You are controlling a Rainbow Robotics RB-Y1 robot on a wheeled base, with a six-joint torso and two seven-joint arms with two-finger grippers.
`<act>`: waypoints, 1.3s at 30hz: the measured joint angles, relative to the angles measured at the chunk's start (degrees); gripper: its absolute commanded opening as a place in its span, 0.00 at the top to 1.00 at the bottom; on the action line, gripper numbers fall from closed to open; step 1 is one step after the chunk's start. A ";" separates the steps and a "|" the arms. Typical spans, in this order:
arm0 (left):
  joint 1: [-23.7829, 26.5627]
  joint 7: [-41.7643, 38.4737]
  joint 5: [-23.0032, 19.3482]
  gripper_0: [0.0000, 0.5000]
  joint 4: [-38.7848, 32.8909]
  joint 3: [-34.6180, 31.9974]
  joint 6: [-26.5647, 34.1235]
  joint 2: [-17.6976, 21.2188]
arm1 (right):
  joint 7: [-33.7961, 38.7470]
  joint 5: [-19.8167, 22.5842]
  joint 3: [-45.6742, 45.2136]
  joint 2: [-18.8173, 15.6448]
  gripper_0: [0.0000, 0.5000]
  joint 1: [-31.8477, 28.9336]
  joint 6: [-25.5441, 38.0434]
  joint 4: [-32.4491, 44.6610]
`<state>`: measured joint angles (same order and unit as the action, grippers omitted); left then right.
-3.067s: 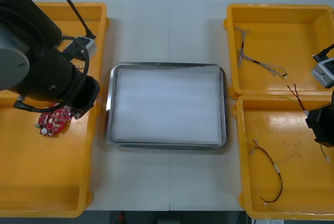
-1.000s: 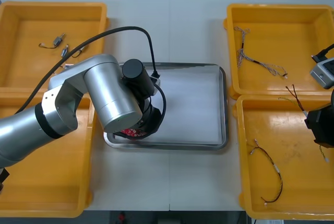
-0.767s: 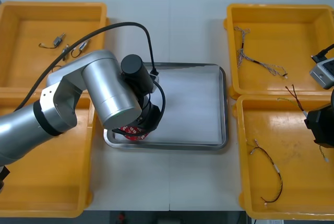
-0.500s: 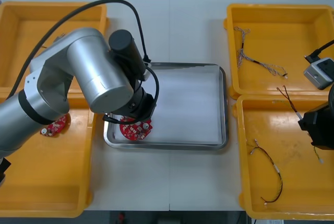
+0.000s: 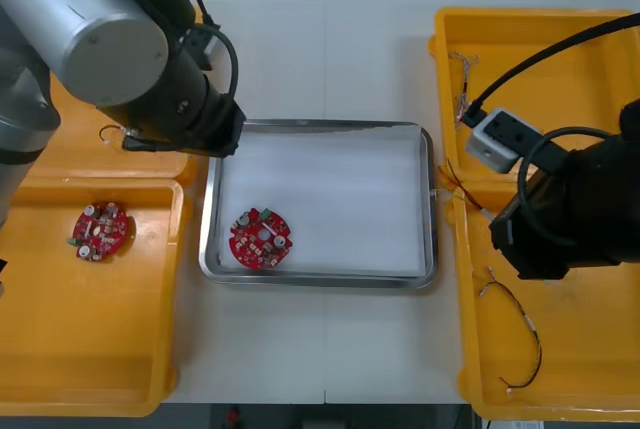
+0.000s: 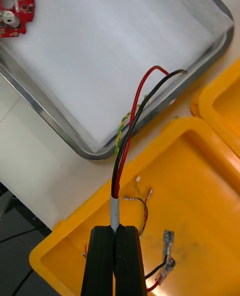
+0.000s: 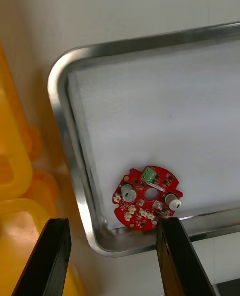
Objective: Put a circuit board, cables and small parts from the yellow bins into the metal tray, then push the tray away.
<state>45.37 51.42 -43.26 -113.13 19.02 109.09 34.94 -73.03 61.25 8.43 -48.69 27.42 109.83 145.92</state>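
A round red circuit board (image 5: 260,239) lies in the near left corner of the metal tray (image 5: 320,127), free of any grip. My left gripper (image 7: 115,258) hangs open above the far left corner, with the board (image 7: 147,197) clear of its fingers. My right gripper (image 6: 117,261) is shut on a red and black cable (image 6: 131,126) with a yellow-green strand. It is above the orange bin (image 6: 200,176), and the cable's far end reaches over the tray rim (image 6: 100,151). In the front view the cable (image 5: 452,184) pokes out by the tray's right rim, under the right arm (image 5: 570,209).
A second red board (image 5: 100,231) lies in the near left yellow bin (image 5: 60,349). The near right bin (image 5: 500,389) holds a black cable (image 5: 525,334). A twisted cable (image 5: 462,99) lies in the far right bin (image 5: 560,39). Short cable ends (image 6: 142,201) lie near the right fingers.
The left gripper has let go of the circuit board in the tray and drawn back up and to the far left. The right arm has swung left toward the tray with the cable.
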 measured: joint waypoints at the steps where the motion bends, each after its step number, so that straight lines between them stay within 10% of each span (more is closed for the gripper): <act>1: 0.00 1.61 -0.07 0.00 0.77 -0.90 0.00 0.38 | 0.00 -0.64 2.09 0.00 1.00 1.36 0.00 0.00; 13: 0.24 21.57 -0.84 0.00 13.06 -8.47 -6.82 4.86 | -1.21 -8.07 20.97 2.59 1.00 14.37 0.00 -4.10; 18: 1.13 21.74 -0.36 0.00 19.14 -9.03 -10.73 5.98 | -13.62 -13.12 25.84 6.69 1.00 17.87 -0.32 -10.45; 27: 4.59 36.97 1.05 0.00 30.27 -10.39 -17.38 6.21 | -25.19 -19.28 28.01 14.29 1.00 19.02 -4.92 -20.26; 39: 6.38 44.40 1.14 0.00 41.98 -13.31 -31.22 6.21 | -31.24 -27.06 41.17 14.86 1.00 19.52 -17.43 -29.41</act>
<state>51.75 95.82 -42.12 -71.15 5.71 77.88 41.15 -104.27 34.19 49.60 -33.83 46.94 92.40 116.50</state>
